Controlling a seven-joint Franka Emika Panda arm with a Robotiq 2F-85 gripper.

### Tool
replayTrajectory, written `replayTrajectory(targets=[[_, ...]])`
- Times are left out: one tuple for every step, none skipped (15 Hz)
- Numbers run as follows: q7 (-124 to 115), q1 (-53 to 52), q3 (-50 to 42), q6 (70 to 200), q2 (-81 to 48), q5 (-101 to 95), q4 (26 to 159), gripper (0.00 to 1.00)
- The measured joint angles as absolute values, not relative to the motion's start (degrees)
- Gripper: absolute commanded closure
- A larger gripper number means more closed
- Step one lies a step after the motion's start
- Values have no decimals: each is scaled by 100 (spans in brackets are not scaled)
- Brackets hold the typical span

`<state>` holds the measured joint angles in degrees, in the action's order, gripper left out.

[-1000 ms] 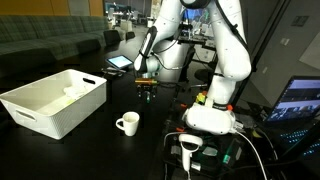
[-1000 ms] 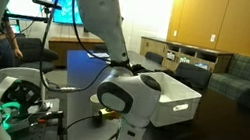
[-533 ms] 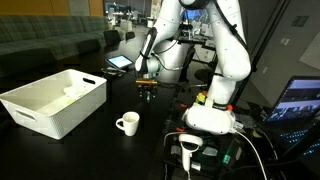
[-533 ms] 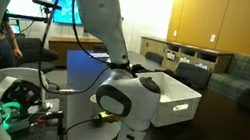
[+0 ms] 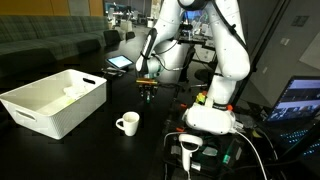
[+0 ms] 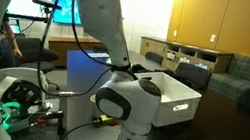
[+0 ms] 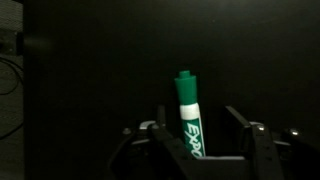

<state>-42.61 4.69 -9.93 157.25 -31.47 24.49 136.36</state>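
Near the table's [image 5: 95,150] far side, our gripper [image 5: 147,92] straddles the green marker [image 7: 188,112], jaws open, not yet pinching. We judge this the grasp; next calls for closing squarely.

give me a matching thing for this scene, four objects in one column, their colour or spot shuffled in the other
Column one:
1. marker
2. mug
3. bin
4. laptop screen

Column two:
a. lit up, at the edge of an exterior view
b. green, between the sides of the end effector
c. white, large and rectangular
d. white, small, on the dark table between the large container and the robot's base

Pairs: 1-b, 2-d, 3-c, 4-a
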Motion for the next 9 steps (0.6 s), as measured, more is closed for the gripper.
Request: replayTrajectory(targets=[[-4261, 470, -993, 15762, -3144, 2449, 13629, 73], [-4261, 470, -993, 15797, -3140, 2449, 13621, 77], [-4261, 470, -994, 15819, -3134, 2449, 13614, 77], [-4264, 470, -1000, 15838, -3131, 2449, 13613, 79], [-4265, 469, -1017, 15848, -3133, 2446, 13615, 76], [-4266, 468, -1039, 15849, -3134, 2439, 13618, 79], [-4280, 455, -1077, 15849, -3134, 2416, 13623, 84], [-4306, 430, -1124, 15849, -3135, 2371, 13629, 87], [-4353, 382, -1193, 15848, -3135, 2299, 13635, 87]])
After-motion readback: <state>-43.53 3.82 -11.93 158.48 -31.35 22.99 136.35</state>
